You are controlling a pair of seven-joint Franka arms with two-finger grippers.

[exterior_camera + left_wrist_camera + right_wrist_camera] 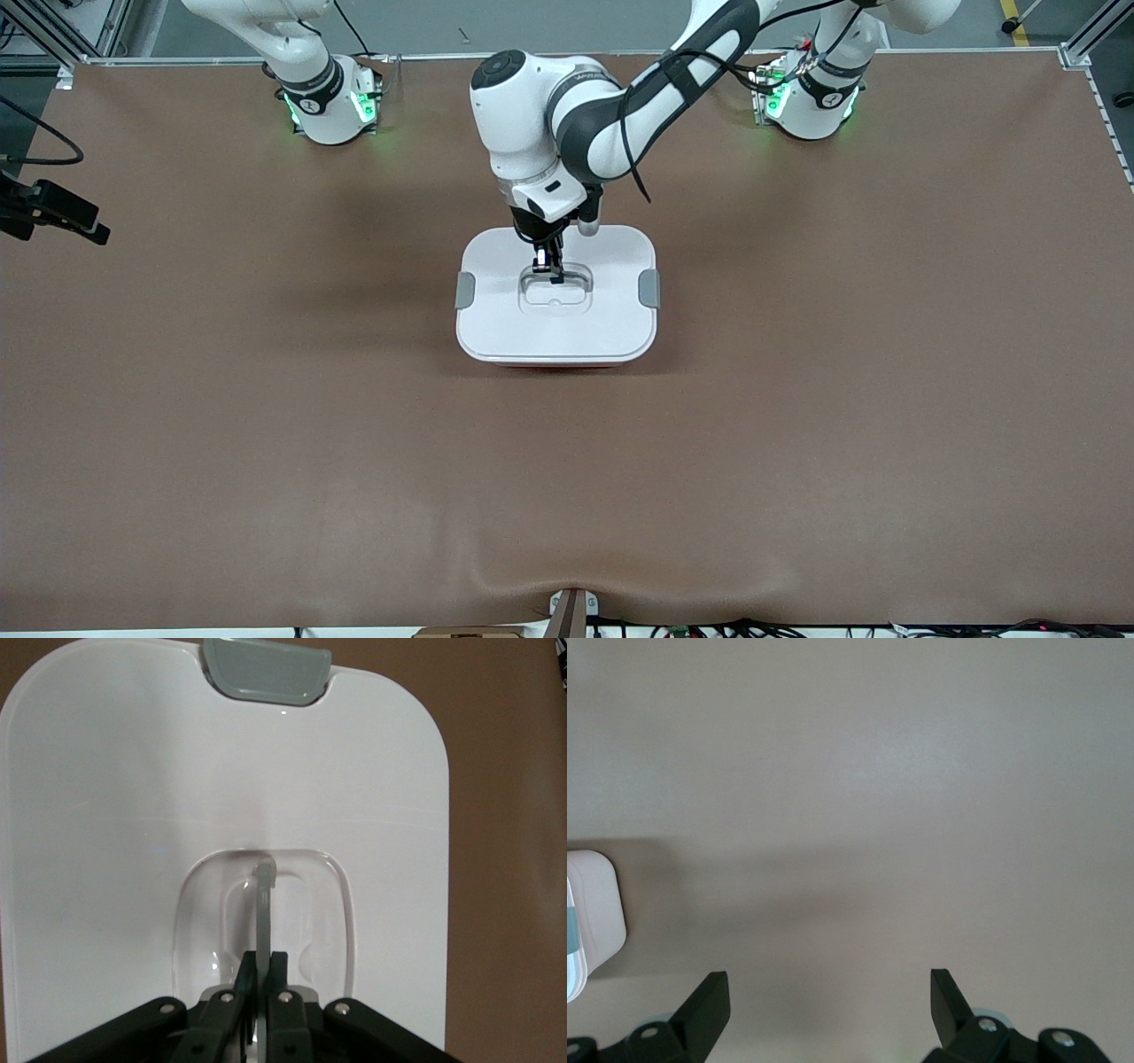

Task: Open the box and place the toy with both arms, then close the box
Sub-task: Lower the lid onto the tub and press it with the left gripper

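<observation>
The box [556,306] sits lidded at the tabletop's [266,425] centre. The left pincer [549,266] is clenched on the handle [264,904]. The right pincer [828,1010], released, hangs over bare tabletop at the box's nine o'clock.

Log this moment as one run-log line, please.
left gripper: shut on lid handle | box: lid on | right gripper: open over bare table | toy: unseen

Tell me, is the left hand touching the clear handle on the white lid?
Touching. In the left wrist view the left hand is shut on the clear handle of the white lid, with its fingers pressed against both sides.
</observation>
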